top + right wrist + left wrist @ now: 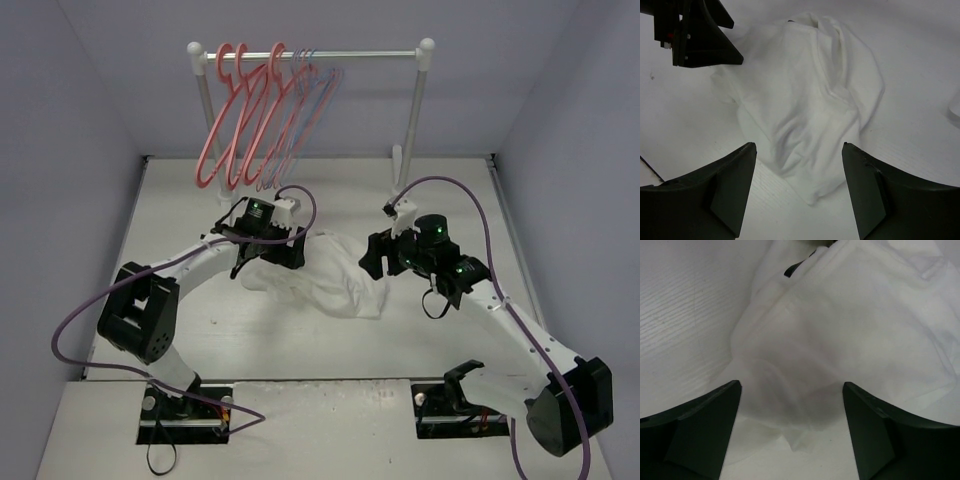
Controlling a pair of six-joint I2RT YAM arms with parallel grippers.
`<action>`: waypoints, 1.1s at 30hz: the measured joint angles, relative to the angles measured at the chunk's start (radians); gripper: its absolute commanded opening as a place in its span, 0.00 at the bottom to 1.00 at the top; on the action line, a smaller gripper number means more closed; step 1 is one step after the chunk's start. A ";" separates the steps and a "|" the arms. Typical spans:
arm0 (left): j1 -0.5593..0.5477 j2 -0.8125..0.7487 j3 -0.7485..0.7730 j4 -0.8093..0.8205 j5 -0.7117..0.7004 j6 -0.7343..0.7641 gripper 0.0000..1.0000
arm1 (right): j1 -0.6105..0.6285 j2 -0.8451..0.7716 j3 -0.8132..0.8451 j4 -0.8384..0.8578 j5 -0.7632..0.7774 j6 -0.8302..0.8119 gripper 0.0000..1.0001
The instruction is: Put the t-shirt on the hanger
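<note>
The white t-shirt [325, 278] lies crumpled on the table in the middle. My left gripper [268, 255] is open and low over the shirt's left edge; the cloth [840, 325] fills its view between the spread fingers [705, 425], and nothing is held. My right gripper [373, 256] is open just right of the shirt, whose near corner [810, 105] lies between and ahead of its fingers [875, 195]. The thin light-blue hanger [318, 100] hangs on the rail at the back, right of the pink ones.
A white rack with a metal rail [360, 55] stands at the back, carrying several pink-red hangers [235, 120]. Its right post [415, 110] rises behind my right gripper. Grey walls close in the table on three sides. My left gripper's body [700, 35] shows at the top left of the right wrist view.
</note>
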 measured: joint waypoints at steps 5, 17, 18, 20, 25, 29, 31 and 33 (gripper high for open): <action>-0.005 0.037 -0.001 0.045 -0.005 -0.048 0.31 | 0.000 0.059 0.000 0.000 -0.007 -0.017 0.65; -0.039 0.040 -0.106 0.095 -0.036 -0.143 0.00 | 0.000 0.181 0.057 0.010 -0.023 -0.044 0.54; -0.041 0.018 -0.123 0.097 -0.050 -0.150 0.00 | 0.000 0.197 0.067 0.015 -0.026 -0.046 0.52; -0.048 -0.051 -0.170 0.100 -0.085 -0.161 0.00 | 0.000 0.233 0.089 0.025 -0.029 -0.050 0.50; -0.063 -0.267 -0.258 0.089 -0.177 -0.168 0.00 | 0.000 0.327 0.127 0.048 -0.034 -0.055 0.50; -0.065 -0.352 -0.283 0.089 -0.223 -0.169 0.00 | 0.000 0.390 0.128 0.062 -0.037 -0.054 0.50; -0.065 -0.360 -0.300 0.088 -0.234 -0.177 0.00 | 0.000 0.426 0.128 0.074 -0.042 -0.052 0.50; -0.065 -0.358 -0.322 0.083 -0.238 -0.188 0.00 | 0.000 0.465 0.128 0.091 -0.045 -0.052 0.50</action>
